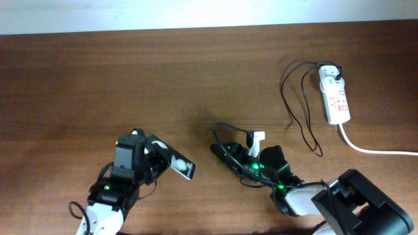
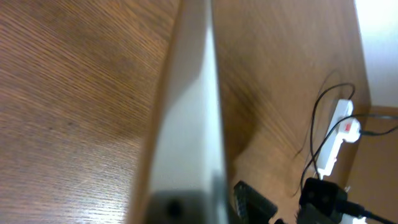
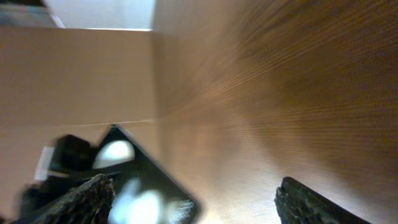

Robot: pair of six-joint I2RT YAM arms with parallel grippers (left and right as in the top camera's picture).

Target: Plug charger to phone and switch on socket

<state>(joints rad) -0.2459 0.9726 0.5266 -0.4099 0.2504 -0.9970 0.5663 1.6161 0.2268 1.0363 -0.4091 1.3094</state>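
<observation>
Phone (image 1: 183,167) — tilted above table (image 1: 98,78), clamped by its flat faces in left gripper (image 1: 164,156).
Right gripper (image 1: 228,153) — jaws spread, nothing between them, facing phone, near but not touching.
Charger (image 1: 335,77) — adapter seated at far end of socket (image 1: 337,101), cable looping beside it, a strand lying by right gripper; tip not in phone.
Switch position too small to tell.
Judged done: phone held ready.
Left: grasp tip, insert, press switch.
</observation>
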